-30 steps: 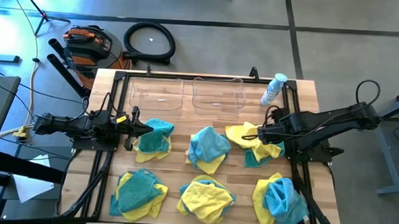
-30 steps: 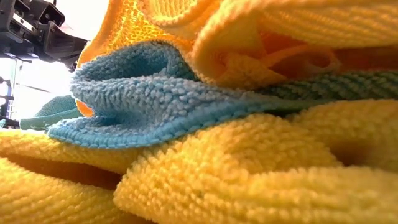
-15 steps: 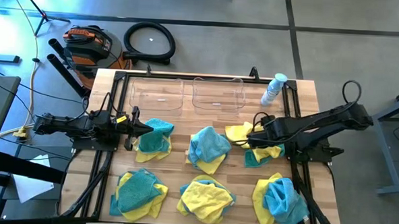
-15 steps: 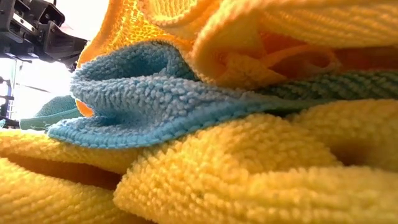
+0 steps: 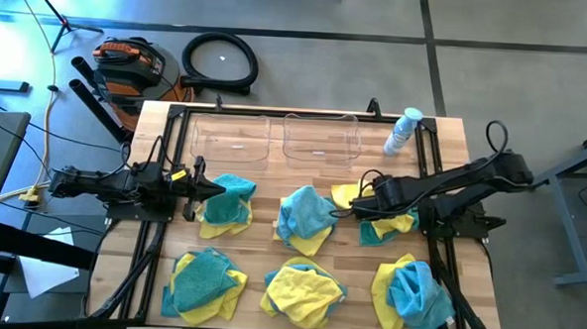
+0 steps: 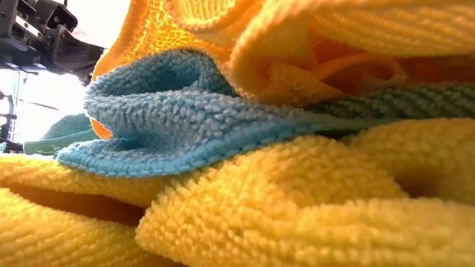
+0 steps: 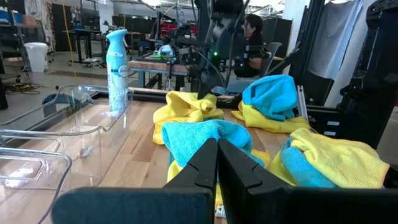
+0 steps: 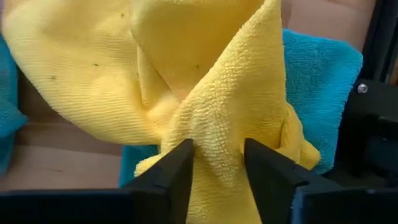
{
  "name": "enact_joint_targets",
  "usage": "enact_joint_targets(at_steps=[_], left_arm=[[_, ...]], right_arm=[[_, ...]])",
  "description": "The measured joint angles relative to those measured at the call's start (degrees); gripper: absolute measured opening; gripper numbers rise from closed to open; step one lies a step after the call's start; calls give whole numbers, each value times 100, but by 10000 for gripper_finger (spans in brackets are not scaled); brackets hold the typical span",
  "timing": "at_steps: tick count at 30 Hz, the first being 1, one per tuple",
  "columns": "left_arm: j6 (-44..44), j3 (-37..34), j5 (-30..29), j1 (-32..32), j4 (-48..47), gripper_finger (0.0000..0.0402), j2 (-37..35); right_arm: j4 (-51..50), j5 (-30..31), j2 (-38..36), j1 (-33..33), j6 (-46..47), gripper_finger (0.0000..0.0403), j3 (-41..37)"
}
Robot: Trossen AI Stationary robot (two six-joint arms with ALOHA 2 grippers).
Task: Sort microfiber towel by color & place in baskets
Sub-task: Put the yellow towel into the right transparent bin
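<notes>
Six piles of yellow, teal and blue microfiber towels lie on the wooden table. My right gripper (image 5: 359, 200) (image 8: 217, 163) is over the far right pile, closing on its yellow towel (image 5: 344, 193) (image 8: 186, 62), which lies on a teal towel (image 8: 323, 68). My left gripper (image 5: 201, 188) (image 7: 217, 155) is shut and waits at the left side of the far left pile (image 5: 229, 201). Two clear baskets (image 5: 230, 137) (image 5: 321, 138) stand along the far edge. In the low view, yellow and blue towels (image 6: 245, 133) fill the picture. My right gripper has a raised fold of the yellow towel (image 8: 219, 134) between its two open fingers (image 8: 177, 171), several layers thick. It comes slanting down from the table's right. The rest of the towel spreads out beyond the fingers on the teal towel and the table.
A spray bottle (image 5: 402, 130) (image 7: 117, 62) stands at the far right corner, beside the right basket. Black frame rails (image 5: 441, 191) run along the table's left and right sides. A person sits in the room beyond the table (image 7: 252, 28). A hose and a vacuum lie on the floor (image 5: 219, 62).
My right gripper has moved toward the table's left, across the yellow towel of the far right pile, and its arm has bent upward behind it. The left arm and the other piles have kept still.
</notes>
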Motion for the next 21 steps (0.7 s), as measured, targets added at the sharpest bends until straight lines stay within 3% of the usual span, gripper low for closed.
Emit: enact_joint_targets(at_steps=[7,13,16,21], left_arm=[[2,-2,0,-2,0,0,0],[2,-2,0,-2,0,0,-1],[2,-2,0,-1,0,0,0],[1,0,0,0,0,0,0]], right_arm=[[-19,-26,25,0,37,17,0],[-314,-119,-244,6,9,13,306],[-803,474,-468,91,38,3,918],[-1378,2113,-670,238,-176,3,2440]])
